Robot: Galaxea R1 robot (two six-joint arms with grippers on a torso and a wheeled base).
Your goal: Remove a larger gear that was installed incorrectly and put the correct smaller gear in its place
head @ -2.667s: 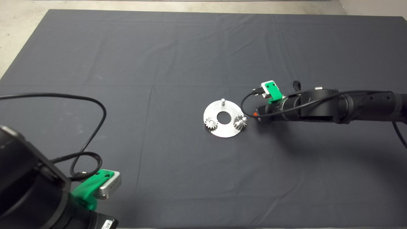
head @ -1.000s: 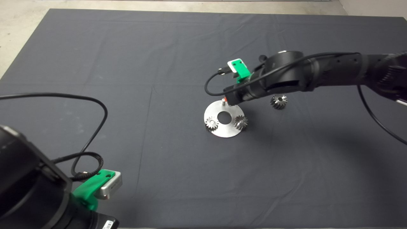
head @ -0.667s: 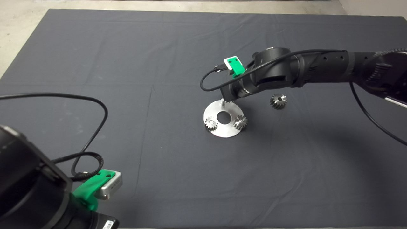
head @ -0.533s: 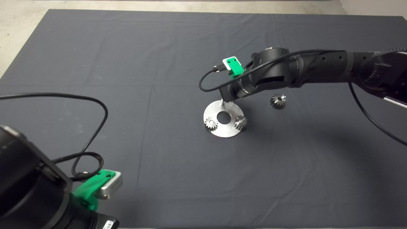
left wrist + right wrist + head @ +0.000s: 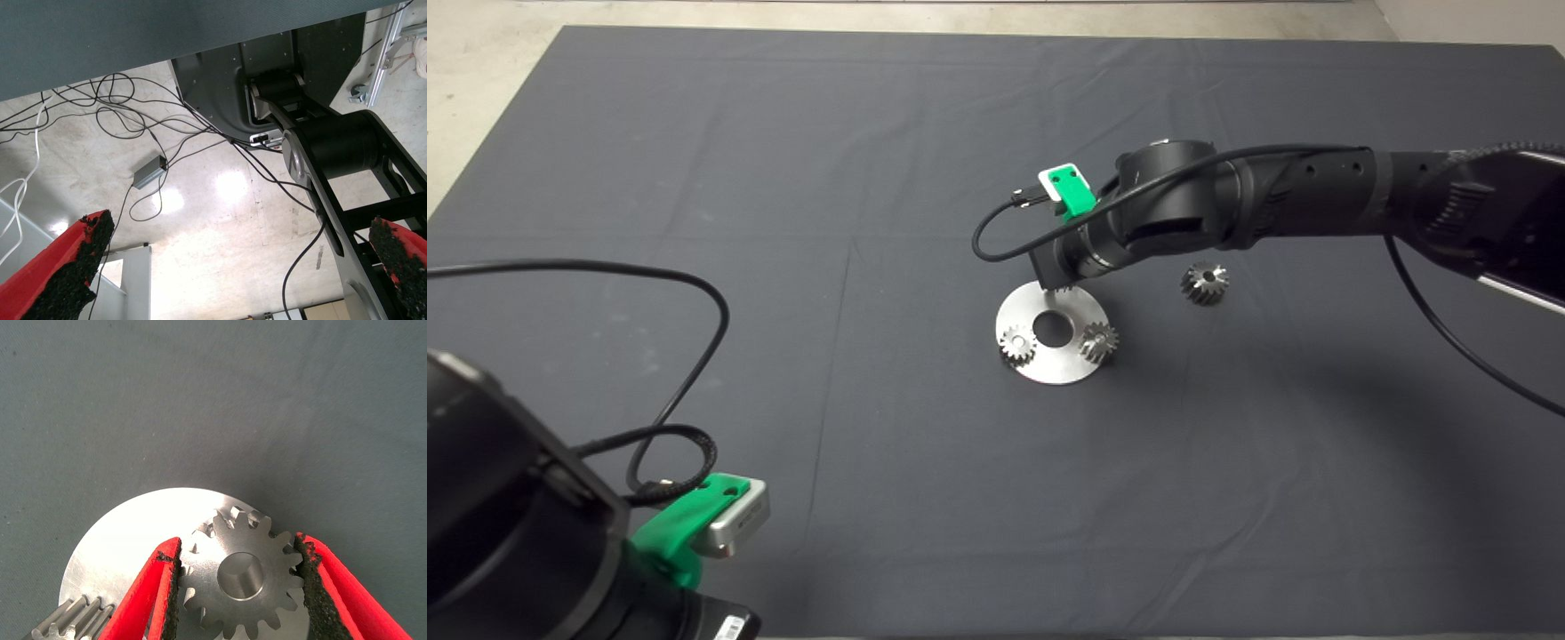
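Gripping the smaller gear (image 5: 241, 583), the right hand (image 5: 239, 587) has lowered it onto the plate's (image 5: 1024, 308) pin.

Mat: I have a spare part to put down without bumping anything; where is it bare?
Bare: the wide stretch of mat between the left hand, parked at the near-left corner, and the round plate, and the near-right area. Crowded: the plate, where the right hand holds the smaller gear, and beside it the larger gear.
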